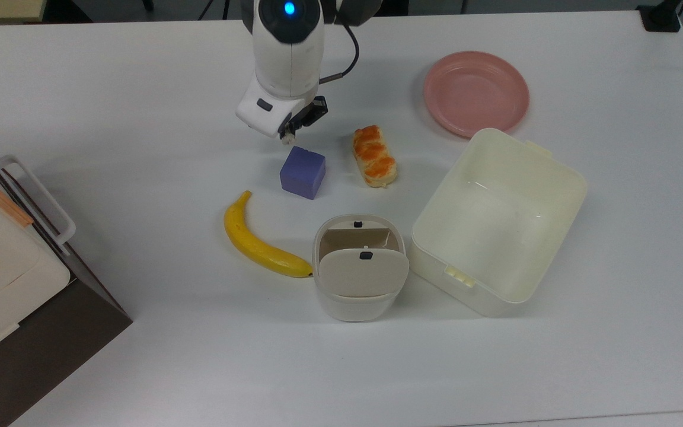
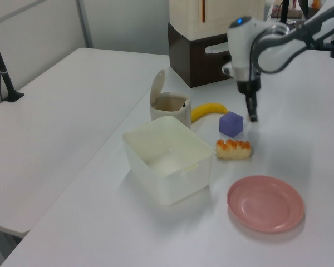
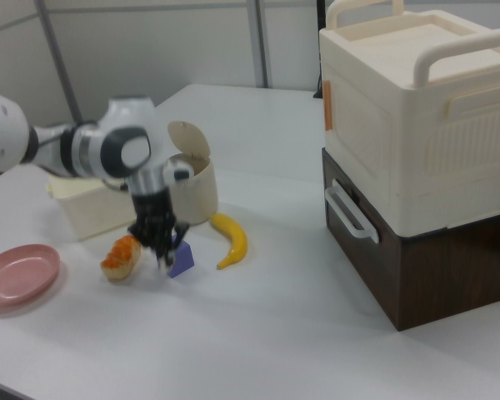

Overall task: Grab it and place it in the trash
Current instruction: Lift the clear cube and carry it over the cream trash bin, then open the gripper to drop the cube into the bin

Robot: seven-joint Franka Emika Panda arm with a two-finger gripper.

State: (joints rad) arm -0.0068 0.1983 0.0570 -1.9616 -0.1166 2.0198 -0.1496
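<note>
One arm, and your end effector is pinching the little paper ball between its closed fingertips, hanging just above the purple cube on the table. You're looking at the bin sitting with its flap lid tipped up, between the banana and the big tub.

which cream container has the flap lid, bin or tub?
The small rounded cream bin beside the yellow banana; its beige flap lid stands open. The larger rectangular tub has none.
</note>
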